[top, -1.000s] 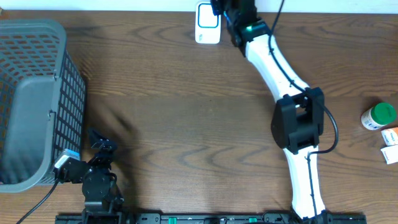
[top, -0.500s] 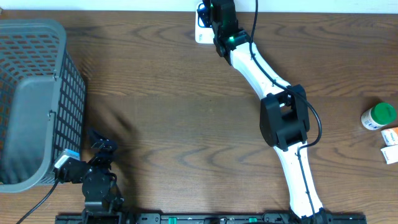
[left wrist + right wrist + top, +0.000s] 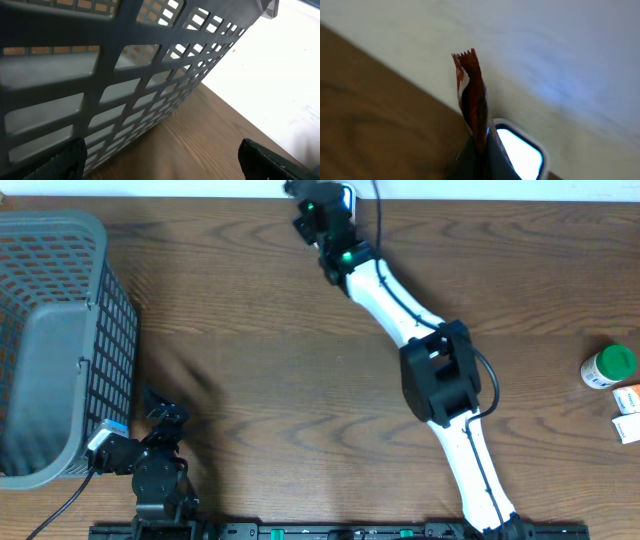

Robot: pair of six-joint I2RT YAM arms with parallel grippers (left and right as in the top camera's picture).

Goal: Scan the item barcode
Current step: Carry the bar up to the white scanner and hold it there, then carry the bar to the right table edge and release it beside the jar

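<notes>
Right arm (image 3: 400, 310) stretched diagonally to 12 o'clock; right gripper (image 3: 306, 202) pinches red packet (image 3: 472, 100) edge-up, beside scanner (image 3: 522, 156). Left gripper (image 3: 160, 415) at 7 o'clock by basket (image 3: 60, 240), jaws spread wide.

The bench (image 3: 250, 380) is dark brown with wavy wood grain. The basket (image 3: 115, 330) is grey, its walls a lattice of rectangular openings. The right arm (image 3: 385, 285) is white with a black elbow block and a small green light. The packet (image 3: 472, 100) is red-orange with a white streak. The scanner (image 3: 520, 150) has a white frame. The bottle (image 3: 608, 367) has a green cap, and the box (image 3: 628, 397) is orange and white.
</notes>
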